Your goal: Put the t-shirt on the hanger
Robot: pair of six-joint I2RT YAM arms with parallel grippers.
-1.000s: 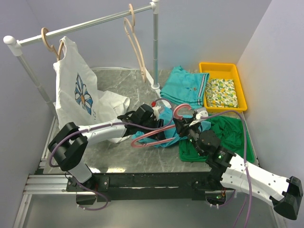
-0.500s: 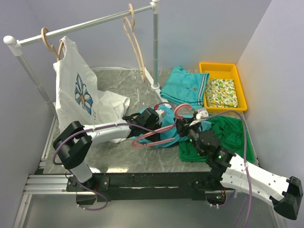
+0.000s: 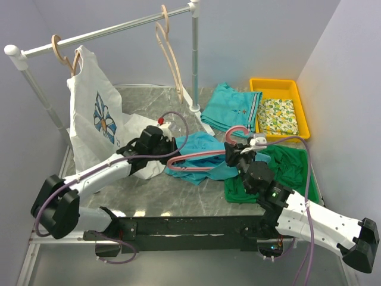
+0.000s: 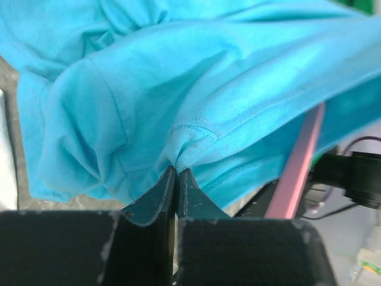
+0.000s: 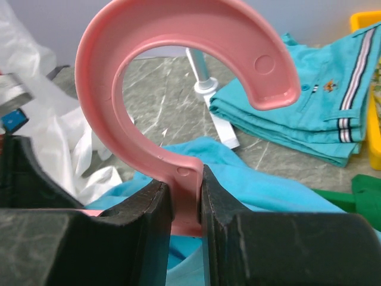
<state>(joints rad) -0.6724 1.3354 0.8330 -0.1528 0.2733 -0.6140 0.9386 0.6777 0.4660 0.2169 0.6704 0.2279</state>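
The turquoise t-shirt (image 3: 199, 149) lies bunched on the table's middle, draped partly over the pink hanger (image 3: 199, 157). The hanger's long arm runs left from its hook. My left gripper (image 3: 165, 154) is at the shirt's left edge and shut on a pinch of its fabric (image 4: 196, 137), with a pink hanger arm (image 4: 297, 173) showing under the hem. My right gripper (image 3: 232, 150) is shut on the hanger's neck (image 5: 187, 196), just under the rounded hook (image 5: 178, 47), which it holds upright above the shirt (image 5: 268, 179).
A clothes rail (image 3: 119, 28) crosses the back with beige hangers (image 3: 169, 53) and a white flower-print top (image 3: 98, 116). The rail post's foot (image 3: 196, 110) stands mid-table. A folded teal garment (image 3: 229, 110), a yellow tray (image 3: 300, 128) and a green garment (image 3: 292, 167) lie at the right.
My left gripper has moved left, away from the hanger's neck, drawing the shirt's fabric along the hanger arm. The right gripper and hook have shifted slightly to the right.
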